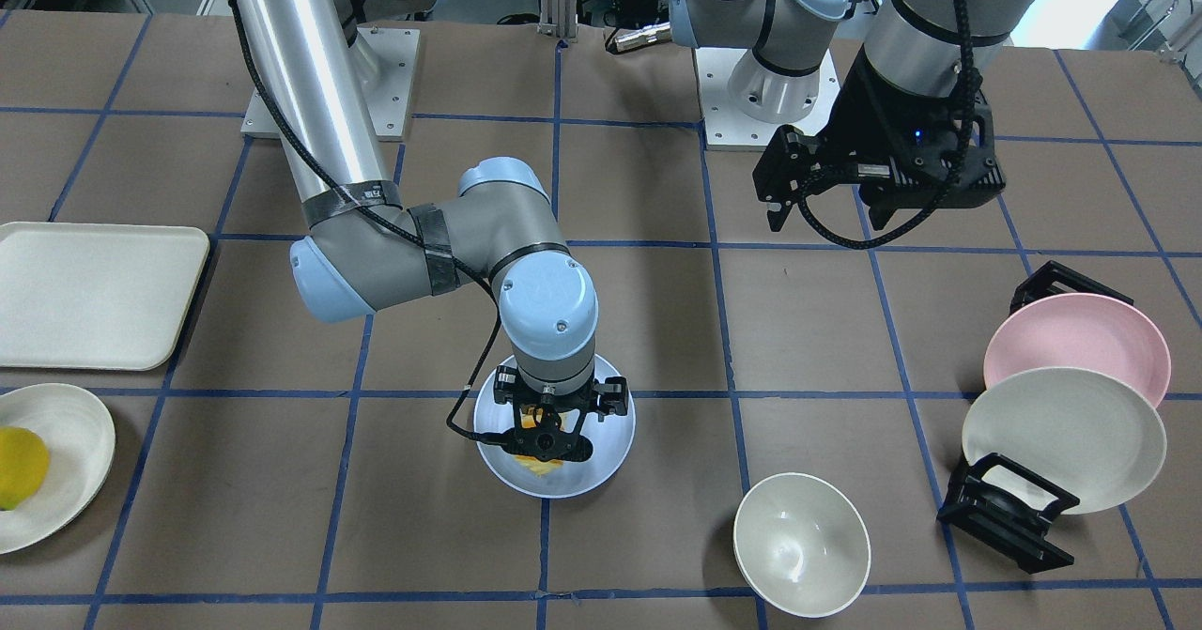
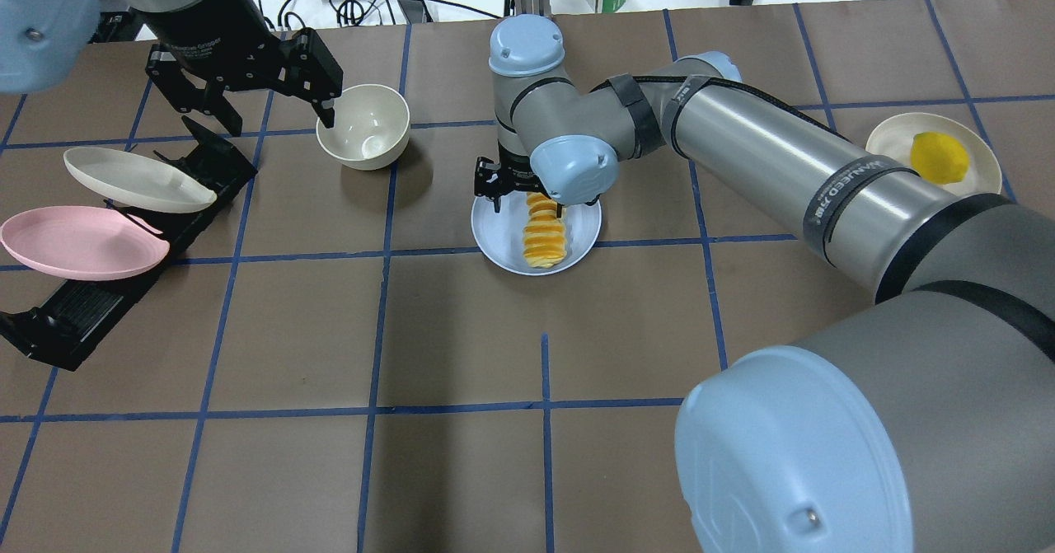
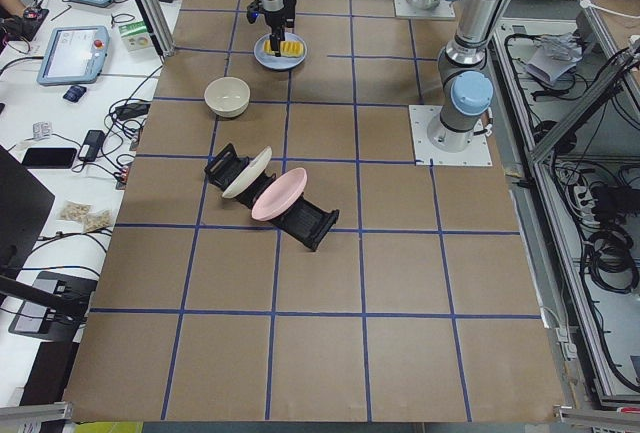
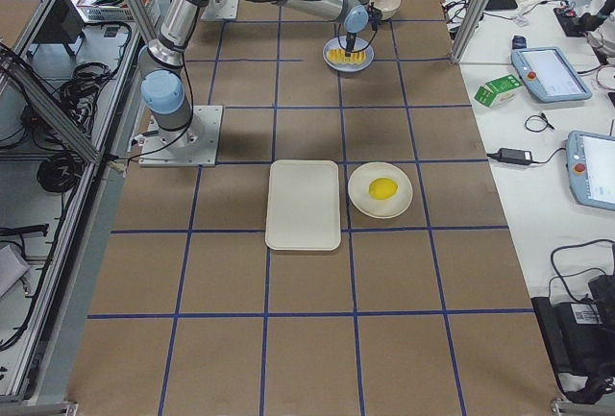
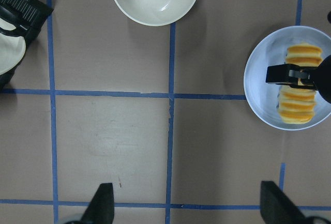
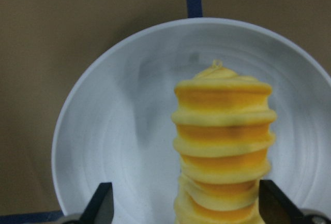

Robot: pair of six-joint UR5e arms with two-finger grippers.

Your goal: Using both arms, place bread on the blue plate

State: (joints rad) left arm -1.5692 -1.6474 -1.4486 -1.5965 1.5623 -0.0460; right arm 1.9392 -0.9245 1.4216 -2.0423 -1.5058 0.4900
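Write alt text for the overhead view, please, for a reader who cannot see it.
The bread lies on the blue plate at mid-table, with the right claw over its far end. The left claw hangs open beside a cream bowl, near a rack holding a pink plate and a cream plate.

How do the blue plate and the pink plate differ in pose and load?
The blue plate lies flat on the table; the pink plate stands tilted in a black rack. The blue plate carries the bread; the pink plate carries nothing. Both are round and shallow.
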